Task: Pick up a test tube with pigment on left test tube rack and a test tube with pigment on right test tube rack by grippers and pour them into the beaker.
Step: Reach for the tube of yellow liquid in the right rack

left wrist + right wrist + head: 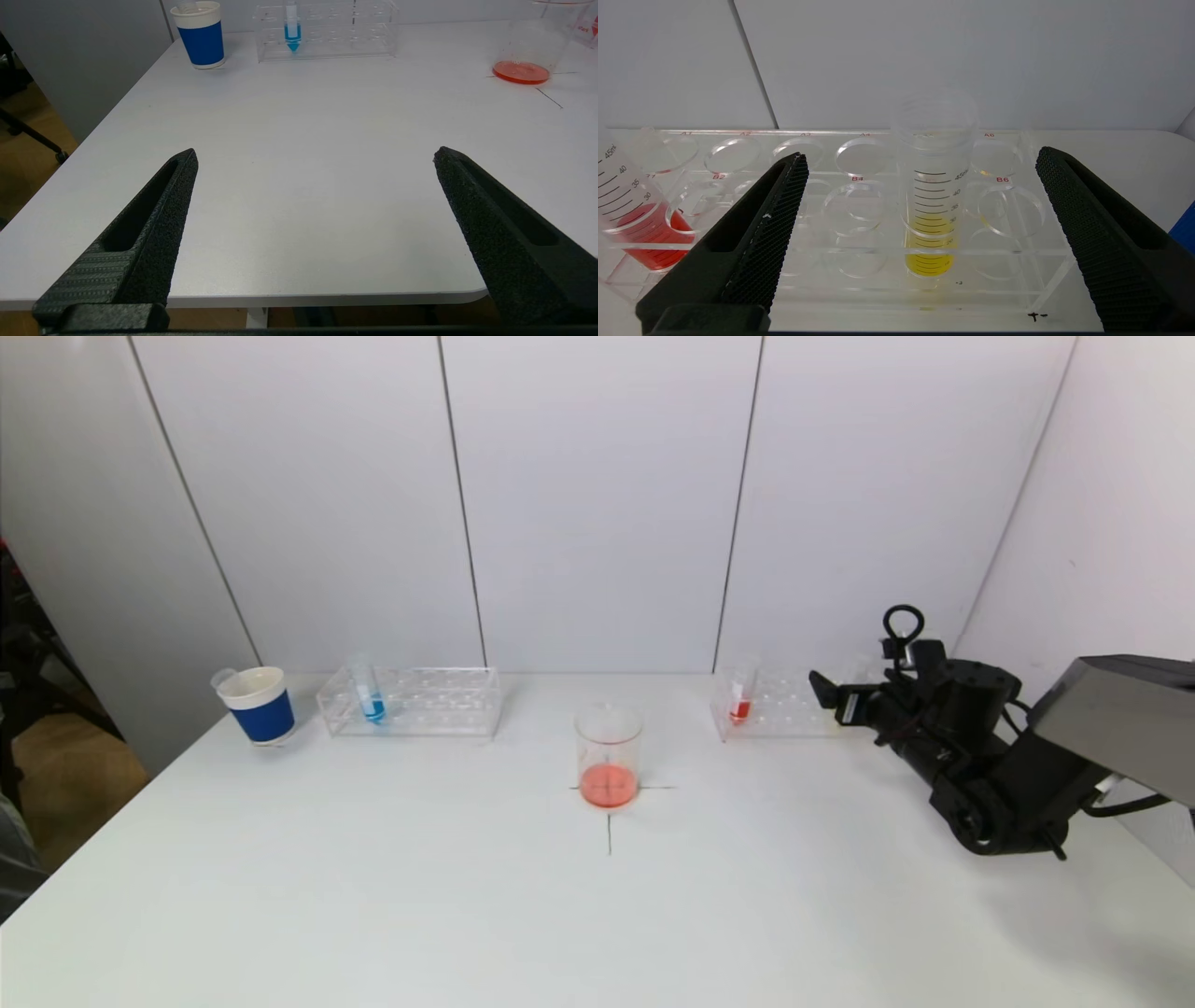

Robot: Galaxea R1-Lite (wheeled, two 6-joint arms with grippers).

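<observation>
The beaker (608, 756) stands at the table's middle with orange-red liquid in it. The left clear rack (439, 705) holds a tube of blue pigment (372, 698). The right clear rack (780, 709) holds a tube of red pigment (740, 702). My right gripper (831, 698) is open at the near side of the right rack. In the right wrist view a tube of yellow pigment (930, 242) stands in the rack (859, 298), centred between the open fingers (784, 205) and beyond their tips. The red tube (640, 219) is off to one side. My left gripper (315, 156) is open and empty over the table's front left edge.
A blue and white paper cup (260, 705) stands left of the left rack; it also shows in the left wrist view (201, 35). White wall panels close the back and right. A black cross is marked on the table under the beaker.
</observation>
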